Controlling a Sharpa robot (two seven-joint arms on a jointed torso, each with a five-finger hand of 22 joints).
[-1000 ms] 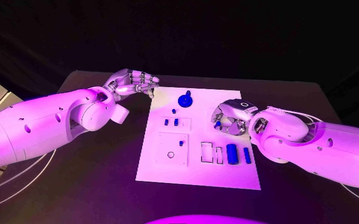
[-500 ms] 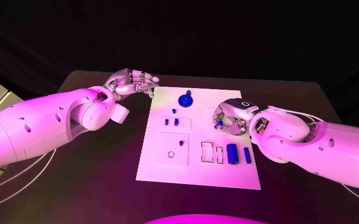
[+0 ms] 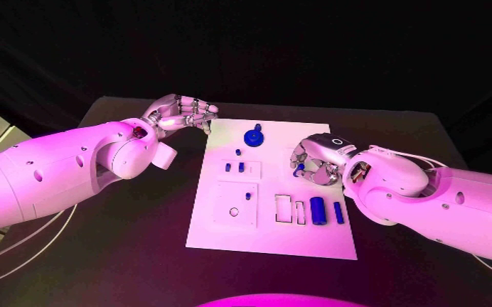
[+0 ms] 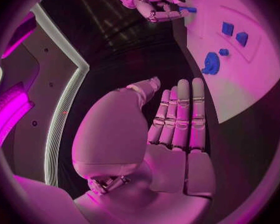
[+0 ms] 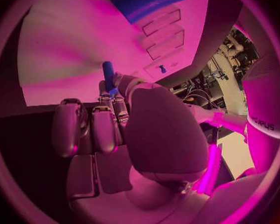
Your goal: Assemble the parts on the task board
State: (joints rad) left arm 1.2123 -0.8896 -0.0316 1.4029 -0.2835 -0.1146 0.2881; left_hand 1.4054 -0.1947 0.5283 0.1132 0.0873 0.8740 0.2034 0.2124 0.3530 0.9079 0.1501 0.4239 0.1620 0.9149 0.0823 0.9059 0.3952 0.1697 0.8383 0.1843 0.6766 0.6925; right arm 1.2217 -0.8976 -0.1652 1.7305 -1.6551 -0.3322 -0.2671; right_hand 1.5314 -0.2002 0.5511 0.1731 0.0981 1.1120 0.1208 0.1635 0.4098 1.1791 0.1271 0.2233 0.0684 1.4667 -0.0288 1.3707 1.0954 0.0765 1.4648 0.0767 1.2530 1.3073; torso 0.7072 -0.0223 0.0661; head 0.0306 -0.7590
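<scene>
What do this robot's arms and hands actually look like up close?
Both arms are thick, smooth, rounded white shells with small dark holes. Each ends in a silver metal hand, the left hand and the right hand, with many jointed fingers and rounded palm covers. A thin cable loops along the right forearm, and a dark round mark sits near its wrist.

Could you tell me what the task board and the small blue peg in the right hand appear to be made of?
The task board looks like matte white plastic or painted plate: flat, even, with crisp cut recesses. The blue peg, pinched by the right hand, looks like smooth moulded plastic, judging by its uniform colour and soft sheen; I cannot be sure.
</scene>
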